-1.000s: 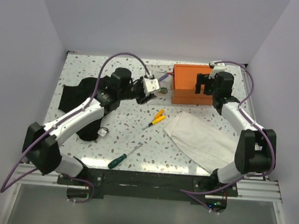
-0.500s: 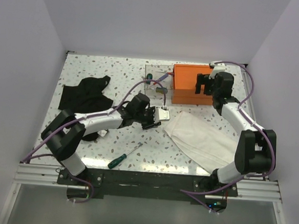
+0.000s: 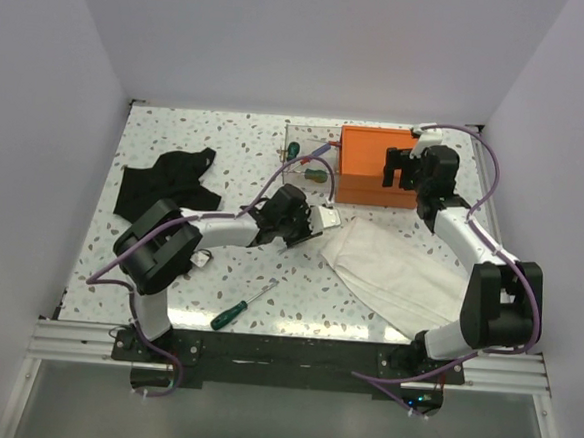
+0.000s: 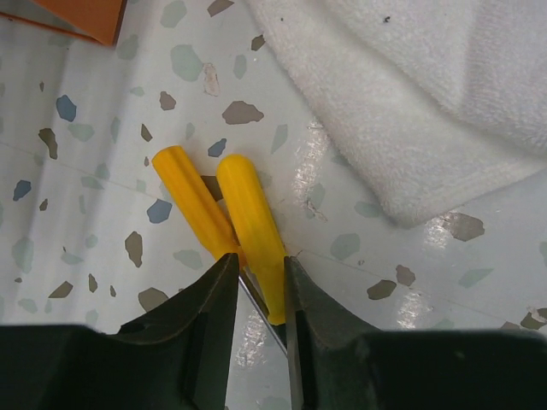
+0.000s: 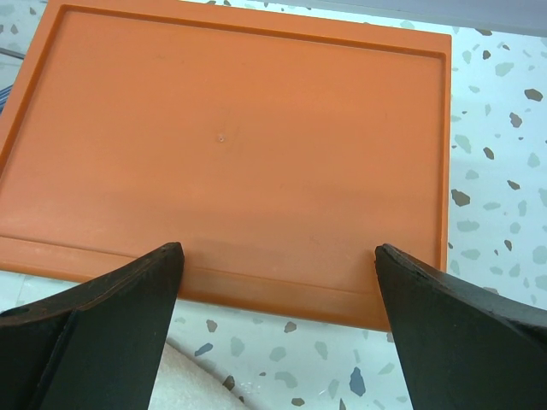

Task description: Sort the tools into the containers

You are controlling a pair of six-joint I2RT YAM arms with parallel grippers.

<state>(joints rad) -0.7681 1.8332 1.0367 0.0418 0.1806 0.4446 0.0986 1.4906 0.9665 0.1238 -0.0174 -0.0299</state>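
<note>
Pale walls close in the tabletop on three sides. The widest bare stretch lies left of the orange box, toward the far left corner. The box sits by the far edge, right of the middle, with a narrow strip of tabletop between it and the right wall. It is a flat rectangle with a shallow raised rim around its top. A clear drawer stands out from its left face, holding a few small tools too small to name.

Nearer than the box lies a rumpled white towel. Well to the box's left lies a black fabric piece.

The right gripper hangs over the box's near edge, its jaws spread wide. The left gripper is low over the tabletop, just nearer than the box's left corner. Its jaws stand narrow on either side of a yellow-handled tool, where the two handles meet. They seem to touch it, but I cannot tell if they pinch.

A green-handled screwdriver lies far from the box, near the front edge.

The surface is white, speckled grey and brown, and glossy.
</note>
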